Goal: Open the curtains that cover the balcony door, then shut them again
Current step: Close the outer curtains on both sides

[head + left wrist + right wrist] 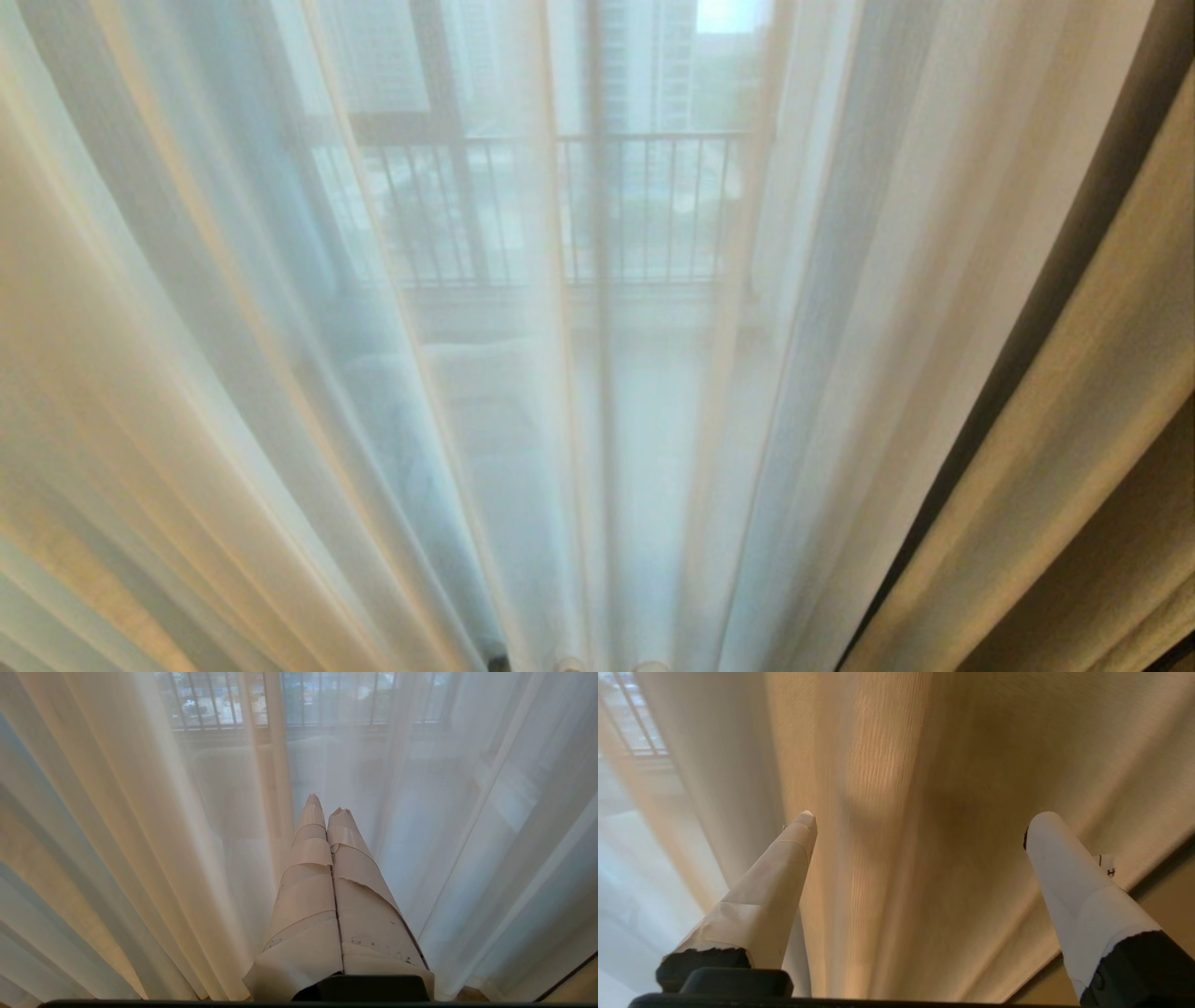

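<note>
From my head camera the white sheer curtains (392, 392) fill nearly the whole view, drawn shut, with the thick cream-beige drape (1055, 448) hanging in folds along the right edge. Through the sheers I can make out a dark upright of the balcony door (597, 233) and, beyond it, the barred railing (644, 205) of the outer window. My right hand (920, 821) has its two tape-wrapped fingers (780, 882) spread wide with nothing between them; the beige drape hangs straight ahead of the gap, and I can't tell whether the fingertips are touching the fabric. The sheer panel lies off to one side of that hand in its wrist view. My left hand (327, 812) points at the sheers with its wrapped fingers pressed together, gripping nothing, the fabric hanging just beyond the tips; a centre seam of the sheers (273, 765) falls close beside them.
</note>
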